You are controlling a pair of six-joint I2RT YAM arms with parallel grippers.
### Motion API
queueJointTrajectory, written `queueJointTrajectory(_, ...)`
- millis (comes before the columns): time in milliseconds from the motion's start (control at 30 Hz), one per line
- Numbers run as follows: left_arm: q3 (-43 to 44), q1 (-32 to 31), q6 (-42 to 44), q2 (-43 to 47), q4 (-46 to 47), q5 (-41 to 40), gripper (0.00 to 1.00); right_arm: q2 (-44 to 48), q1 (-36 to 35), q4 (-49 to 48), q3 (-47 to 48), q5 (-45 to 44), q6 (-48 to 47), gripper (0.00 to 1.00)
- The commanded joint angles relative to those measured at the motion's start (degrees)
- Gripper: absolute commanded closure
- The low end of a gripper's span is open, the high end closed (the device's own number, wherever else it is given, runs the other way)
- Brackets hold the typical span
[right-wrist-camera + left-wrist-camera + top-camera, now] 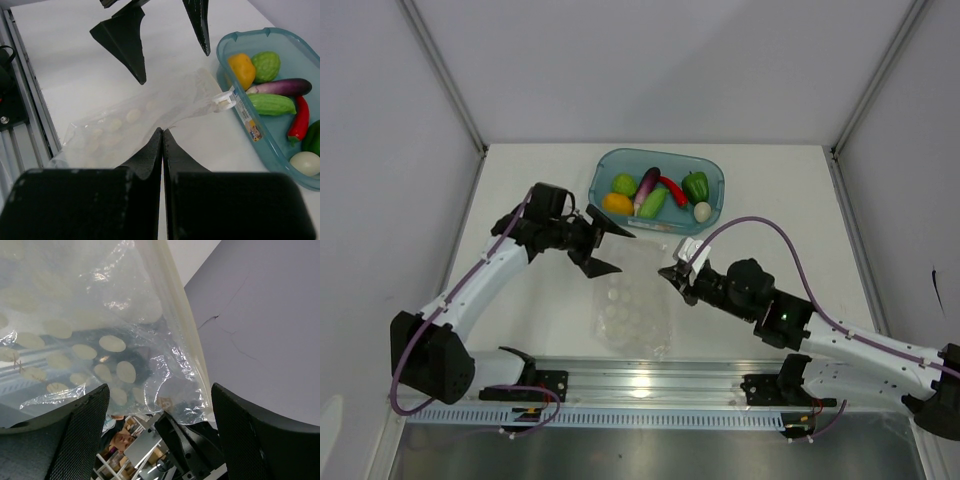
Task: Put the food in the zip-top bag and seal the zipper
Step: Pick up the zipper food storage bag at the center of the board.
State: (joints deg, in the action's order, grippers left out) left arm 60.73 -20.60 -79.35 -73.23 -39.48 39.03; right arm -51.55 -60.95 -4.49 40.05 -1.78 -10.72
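The clear zip-top bag (635, 305) is held up over the white table in front of the tray. My right gripper (672, 272) is shut on the bag's right edge; in the right wrist view its tips (162, 132) pinch the plastic (125, 122). A white zipper tab (225, 97) sits at the bag's far corner. My left gripper (598, 245) is open and empty at the bag's far-left edge, with the bag (100, 315) in front of its fingers (85, 430). The eggplant (647, 187), chili (673, 188), green pepper (695, 185), yellow-orange piece (617, 203) and egg (702, 211) lie in the tray.
The translucent teal tray (712, 168) stands at the back of the table, just beyond the bag; its near rim (260, 142) carries a label. A metal rail (650, 385) runs along the near edge. White walls enclose the table on the left, back and right.
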Motion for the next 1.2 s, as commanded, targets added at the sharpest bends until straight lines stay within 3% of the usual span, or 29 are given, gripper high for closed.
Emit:
queueJointTrajectory(0,-0.8,2.0,-2.2,2.6,-0.2,-0.2,0.16,0.3,-0.8,0.4,3.0,-2.3,-2.3,1.0)
queueJointTrajectory(633,1.2,3.5,0.2,-2.3,-2.3,-1.1,0.16,-1.6,-4.5,2.6,5.6,-4.5,-4.3,1.0)
queueJointTrajectory(767,-0.1,3.6,0.8,-2.7,-2.0,-0.9,0.19,-1.7,-4.9,2.6,5.7,-5.2,-4.5,1.0)
queueJointTrajectory(867,-2.8,3.6,0.3,-1.9,0.5,-0.4,0.42,-1.8,-5.0,2.4,5.6,-5.3,-4.7,1.0)
queueJointTrajectory(900,-3.3,3.6,0.0,-1.3,1.7,0.1,0.59,-1.9,-5.1,2.4,5.6,-5.4,-4.7,1.0)
queueJointTrajectory(1033,-4.9,3.6,0.5,-1.1,2.4,1.1,0.9,-2.3,-5.2,2.4,6.0,-5.8,-4.8,1.0)
queueJointTrajectory(1100,-5.0,3.6,1.3,-1.0,2.7,1.8,0.99,-2.9,-5.2,2.6,6.5,-6.7,-4.6,1.0)
queueJointTrajectory(1167,-4.3,3.7,3.2,-0.4,2.6,1.2,0.99,-3.6,-5.2,3.6,7.2,-8.3,-2.9,1.0)
